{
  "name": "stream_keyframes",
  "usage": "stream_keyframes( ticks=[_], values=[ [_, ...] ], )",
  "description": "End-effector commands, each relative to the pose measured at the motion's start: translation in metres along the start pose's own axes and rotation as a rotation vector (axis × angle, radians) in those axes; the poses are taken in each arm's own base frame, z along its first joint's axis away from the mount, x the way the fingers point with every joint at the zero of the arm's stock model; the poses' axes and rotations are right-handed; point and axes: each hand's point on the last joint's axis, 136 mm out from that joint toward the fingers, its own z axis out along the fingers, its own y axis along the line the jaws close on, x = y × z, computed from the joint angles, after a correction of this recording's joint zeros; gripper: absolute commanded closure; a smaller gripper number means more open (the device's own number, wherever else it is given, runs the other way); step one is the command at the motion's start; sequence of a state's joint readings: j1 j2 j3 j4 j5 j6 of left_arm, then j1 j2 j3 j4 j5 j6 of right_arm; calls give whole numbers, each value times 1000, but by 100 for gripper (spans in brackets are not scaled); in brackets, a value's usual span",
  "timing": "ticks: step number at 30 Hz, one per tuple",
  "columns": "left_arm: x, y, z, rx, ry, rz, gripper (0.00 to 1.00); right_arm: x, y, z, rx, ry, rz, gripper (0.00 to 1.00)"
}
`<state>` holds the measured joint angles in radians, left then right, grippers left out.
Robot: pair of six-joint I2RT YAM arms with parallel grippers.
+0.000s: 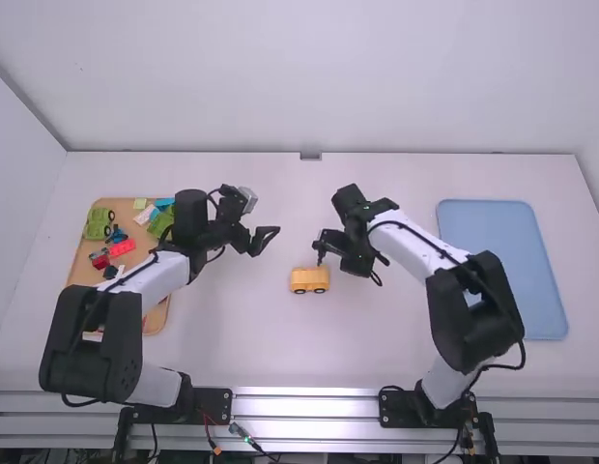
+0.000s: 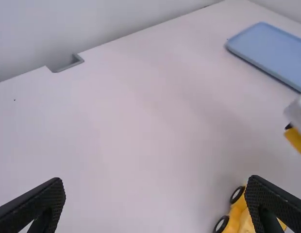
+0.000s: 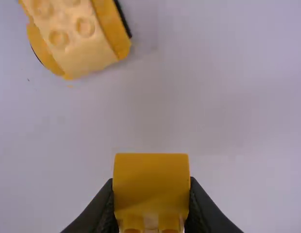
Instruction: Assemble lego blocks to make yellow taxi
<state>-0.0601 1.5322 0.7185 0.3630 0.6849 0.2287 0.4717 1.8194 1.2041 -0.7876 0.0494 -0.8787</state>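
Yellow taxi body [image 1: 309, 279] rests on the white table [image 1: 242, 338], lower centre of the high view, long axis left to right. Right gripper [image 3: 151, 196], clamped on a yellow block [image 3: 150, 177], is nearer, just above the body in the frame. Left gripper [image 2: 157, 187]: fingers apart. Blue tray [image 1: 502, 232]: right. Pale wall [image 1: 299, 77]: top.

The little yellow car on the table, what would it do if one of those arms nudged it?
The yellow car would probably roll, as it stands on dark wheels. Its studded body looks like hard plastic, so it likely wouldn't bend. Low, it seems unlikely to tip.
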Motion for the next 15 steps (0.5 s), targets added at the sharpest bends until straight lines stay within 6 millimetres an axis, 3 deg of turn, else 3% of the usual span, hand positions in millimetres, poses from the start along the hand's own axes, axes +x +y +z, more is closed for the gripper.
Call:
stream_keyframes(
  ticks=[1,5,11,13,14,15],
  values=[
    [4,2,-2,-1,8,1,1,8,-1,16,-5,79,-53,100],
    [9,1,-2,2,23,26,1,16,3,36,-34,149,-64,100],
    [10,-1,-1,7,29,28,1,16,8,45,-66,152,-63,94],
    [10,0,-1,4,29,28,1,17,8,45,-69,156,-64,54],
    [10,0,-1,4,29,28,1,17,9,45,-71,157,-63,1],
    [10,0,-1,4,29,28,1,18,8,45,-68,160,-64,1]
  ],
)
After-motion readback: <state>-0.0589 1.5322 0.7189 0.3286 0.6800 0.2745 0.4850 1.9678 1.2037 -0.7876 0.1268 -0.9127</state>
